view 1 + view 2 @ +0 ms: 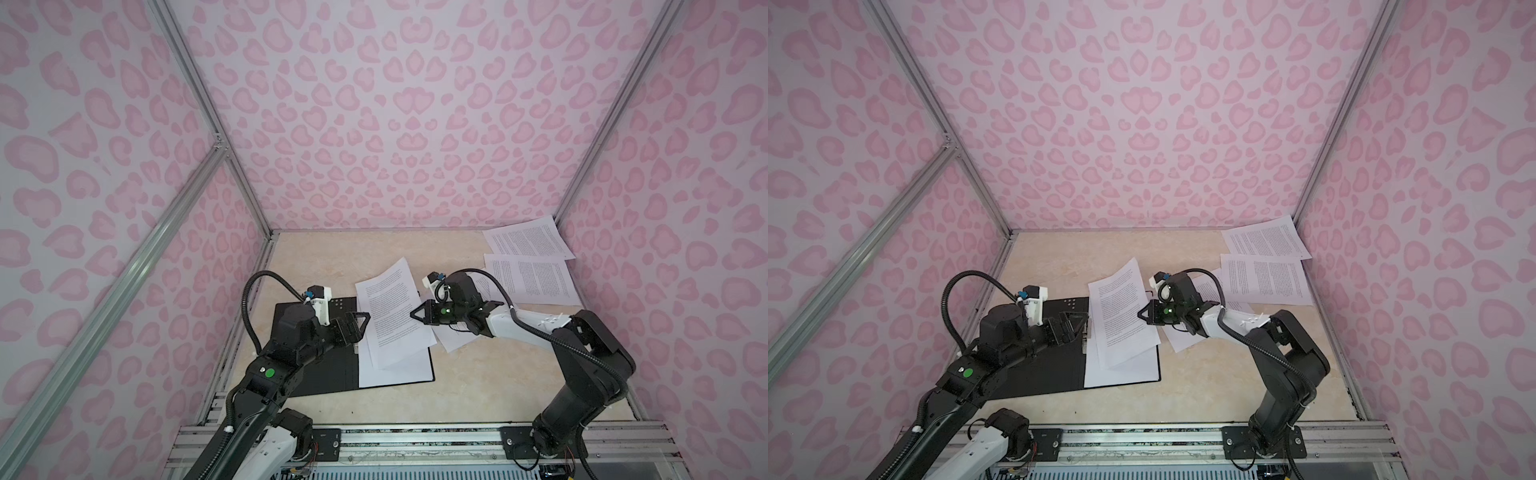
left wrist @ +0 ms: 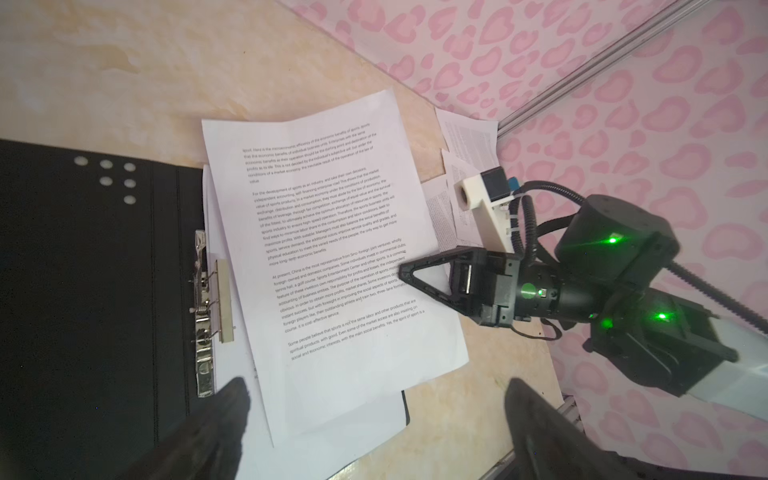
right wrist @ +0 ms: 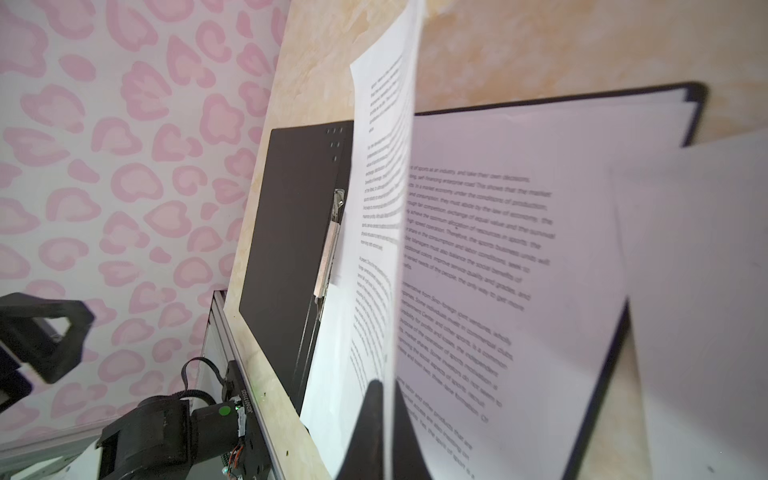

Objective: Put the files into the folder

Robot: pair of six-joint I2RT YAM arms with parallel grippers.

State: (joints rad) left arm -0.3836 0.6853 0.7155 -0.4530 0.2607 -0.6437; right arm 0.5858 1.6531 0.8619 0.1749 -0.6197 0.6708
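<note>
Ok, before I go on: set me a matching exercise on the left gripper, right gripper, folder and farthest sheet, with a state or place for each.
Things:
1. left gripper
2. right gripper
3. folder
4. farthest sheet

States or places:
A. loose by the far right corner of the table
B. shut on the edge of a printed sheet
C. open, holding nothing
D. lying open, black inside up

Pairs: 1-C, 2-B, 3-D, 4-A

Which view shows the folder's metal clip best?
The left wrist view: the metal clip lies close, sharp and unobstructed at the spine of the open folder, springs visible. The right wrist view shows it foreshortened beside the printed sheet. In both top views the clip is only a tiny sliver.
</note>
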